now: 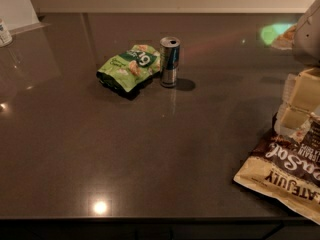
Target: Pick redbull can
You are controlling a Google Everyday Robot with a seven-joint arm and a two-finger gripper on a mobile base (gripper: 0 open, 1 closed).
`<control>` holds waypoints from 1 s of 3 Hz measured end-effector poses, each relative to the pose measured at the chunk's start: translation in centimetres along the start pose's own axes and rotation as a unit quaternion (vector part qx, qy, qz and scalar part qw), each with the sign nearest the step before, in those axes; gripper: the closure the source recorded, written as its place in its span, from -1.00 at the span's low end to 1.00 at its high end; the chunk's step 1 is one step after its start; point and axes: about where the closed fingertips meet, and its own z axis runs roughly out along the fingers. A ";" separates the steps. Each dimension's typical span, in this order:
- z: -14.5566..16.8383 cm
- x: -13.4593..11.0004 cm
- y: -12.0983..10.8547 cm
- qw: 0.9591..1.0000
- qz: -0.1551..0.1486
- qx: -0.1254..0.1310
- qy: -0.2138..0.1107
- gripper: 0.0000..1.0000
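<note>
The redbull can stands upright on the dark counter, toward the back middle. It is slim and silver-and-blue, with a silver top. Its left side touches or nearly touches a green snack bag. My gripper is at the right edge of the view, cream-coloured under the grey arm. It is well to the right of the can and nearer the front, and holds nothing that I can see.
A large cream-and-brown snack bag lies at the front right, just below the gripper. A white container stands at the far left back. The counter's front edge runs along the bottom. A wall lies behind.
</note>
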 end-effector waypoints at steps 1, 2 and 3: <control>0.0 0.0 0.0 1.000 0.000 0.000 0.000 -1.00; 0.0 0.0 0.0 1.000 0.000 0.000 0.000 -1.00; 1.6 -1.4 -2.5 0.999 0.011 0.001 -0.034 -1.00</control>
